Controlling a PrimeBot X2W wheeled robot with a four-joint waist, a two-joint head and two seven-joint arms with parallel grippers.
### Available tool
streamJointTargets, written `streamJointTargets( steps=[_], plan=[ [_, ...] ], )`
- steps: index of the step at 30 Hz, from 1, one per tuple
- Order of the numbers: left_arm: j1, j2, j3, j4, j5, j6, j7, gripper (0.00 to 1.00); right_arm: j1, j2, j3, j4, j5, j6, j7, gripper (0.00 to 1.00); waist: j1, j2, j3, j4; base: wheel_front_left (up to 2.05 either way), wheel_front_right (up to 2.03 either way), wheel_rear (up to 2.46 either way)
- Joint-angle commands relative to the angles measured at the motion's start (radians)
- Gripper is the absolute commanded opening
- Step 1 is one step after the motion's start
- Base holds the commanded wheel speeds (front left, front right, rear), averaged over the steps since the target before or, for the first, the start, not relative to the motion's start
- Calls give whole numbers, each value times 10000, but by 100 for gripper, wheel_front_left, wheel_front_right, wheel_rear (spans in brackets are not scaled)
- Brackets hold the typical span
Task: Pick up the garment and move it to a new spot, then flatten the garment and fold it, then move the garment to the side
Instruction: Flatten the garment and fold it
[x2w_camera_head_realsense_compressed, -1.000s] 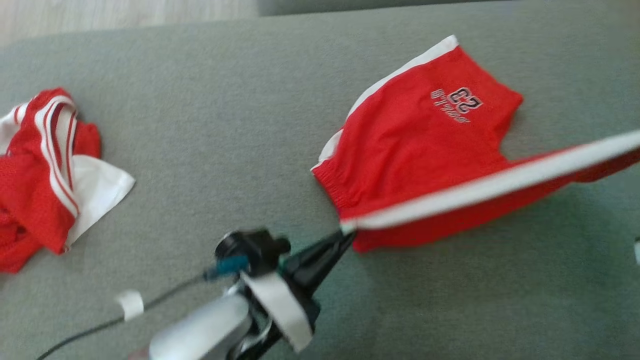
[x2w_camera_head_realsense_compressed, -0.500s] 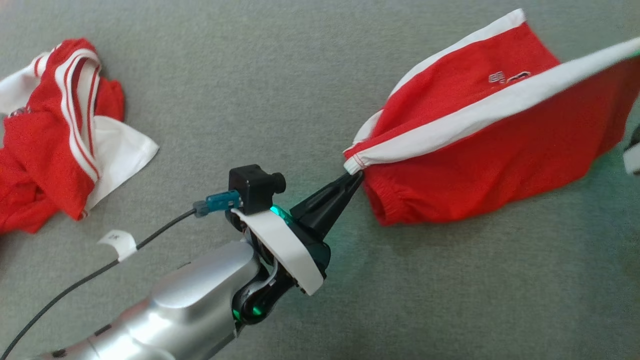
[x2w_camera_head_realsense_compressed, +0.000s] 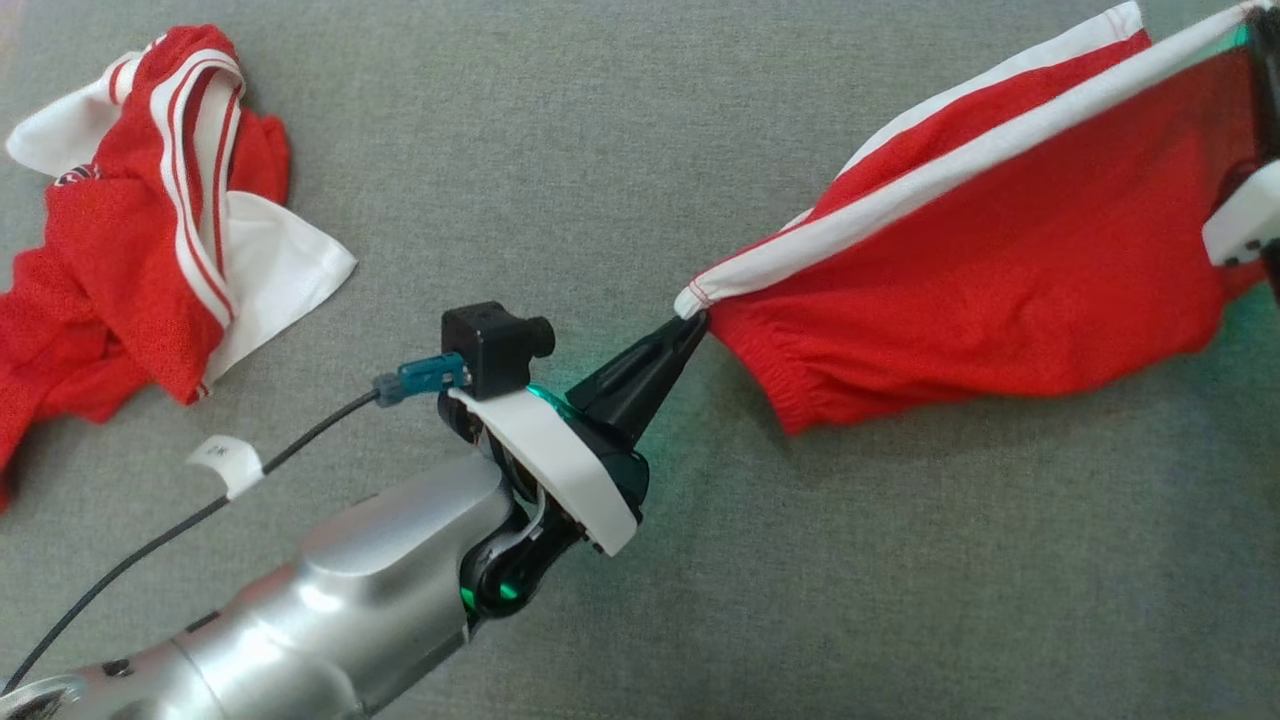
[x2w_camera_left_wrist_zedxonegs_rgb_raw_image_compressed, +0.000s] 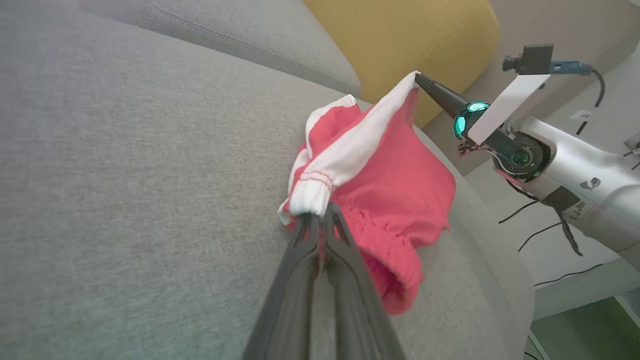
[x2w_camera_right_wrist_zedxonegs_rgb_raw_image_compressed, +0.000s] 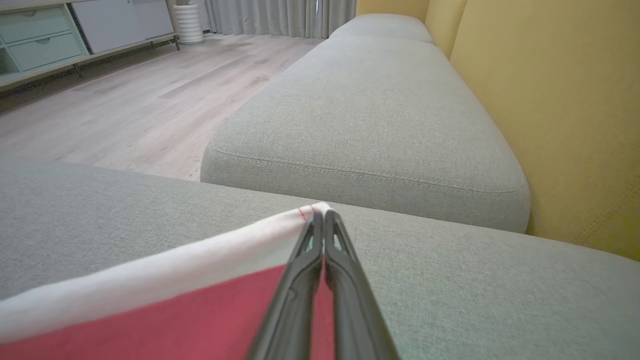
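Observation:
The garment (x2w_camera_head_realsense_compressed: 1000, 290) is a pair of red shorts with a white side stripe, stretched taut in the air between my two grippers above the grey sofa seat (x2w_camera_head_realsense_compressed: 640, 150). My left gripper (x2w_camera_head_realsense_compressed: 695, 322) is shut on the waistband corner at the stripe's end. My right gripper (x2w_camera_head_realsense_compressed: 1250, 25), at the right edge of the head view, is shut on the stripe's other end. In the left wrist view my own gripper (x2w_camera_left_wrist_zedxonegs_rgb_raw_image_compressed: 317, 217) pinches the white corner of the shorts (x2w_camera_left_wrist_zedxonegs_rgb_raw_image_compressed: 395, 180), with the right gripper (x2w_camera_left_wrist_zedxonegs_rgb_raw_image_compressed: 420, 79) beyond. The right gripper (x2w_camera_right_wrist_zedxonegs_rgb_raw_image_compressed: 320, 214) also pinches the hem of the shorts (x2w_camera_right_wrist_zedxonegs_rgb_raw_image_compressed: 150, 320).
A crumpled red and white jersey (x2w_camera_head_realsense_compressed: 130, 230) lies on the seat at the far left. A yellow back cushion (x2w_camera_left_wrist_zedxonegs_rgb_raw_image_compressed: 400, 40) rises behind the seat. A second grey cushion (x2w_camera_right_wrist_zedxonegs_rgb_raw_image_compressed: 370, 115) adjoins it, with wooden floor (x2w_camera_right_wrist_zedxonegs_rgb_raw_image_compressed: 125, 95) beyond.
Both grippers have carried the white-striped edge over the part of the shorts lying on the seat, hiding the number print. The head camera has also shifted.

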Motion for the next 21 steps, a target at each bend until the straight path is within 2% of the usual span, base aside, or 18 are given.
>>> streamJointTargets(
  steps=[1, 7, 8, 9, 10, 11, 12, 18, 21],
  plan=[
    [-430, 147, 208, -95, -50, -59, -148, 0, -277, -38, 214, -42, 35, 67, -156, 0, 0, 0, 37, 36, 0, 0, 0],
    [-607, 13, 97, 273, -179, -59, -340, 0, -1056, 159, 834, 1008, 131, 67, -501, 0, 0, 0, 164, 108, 0, 0, 0],
    [-610, -12, 85, 342, -208, -59, -366, 0, -1162, 203, 890, 1164, 162, 67, -605, 5, 0, 0, 176, 109, 0, 0, 0],
    [-610, -35, 73, 401, -237, -59, -391, 12, -1255, 261, 951, 1310, 193, 67, -715, 81, 0, 0, 187, 106, 0, 0, 0],
    [-599, -58, 64, 475, -278, -59, -416, 31, -1324, 328, 1028, 1428, 246, 67, -842, 100, 0, 0, 192, 105, 0, 0, 0],
    [-579, -91, 59, 538, -338, -59, -443, 84, -1366, 398, 1104, 1512, 336, 67, -1010, 100, 0, 0, 188, 109, 0, 0, 0],
    [-571, -118, 63, 620, -361, -59, -480, 100, -1378, 454, 1194, 1584, 463, 67, -1141, 100, 0, 0, 174, 118, 0, 0, 0],
    [-341, -240, 275, 1068, -57, -59, -625, 100, -1066, 304, 1765, 1507, 1276, 67, -1745, 100, 0, 0, -103, 90, 0, 0, 0],
    [123, -355, 1490, 1324, 954, 86, -636, 100, -644, 140, 1993, 1245, 1714, 67, -1875, 100, 0, 0, -327, 34, 0, 0, 0]
  ],
)
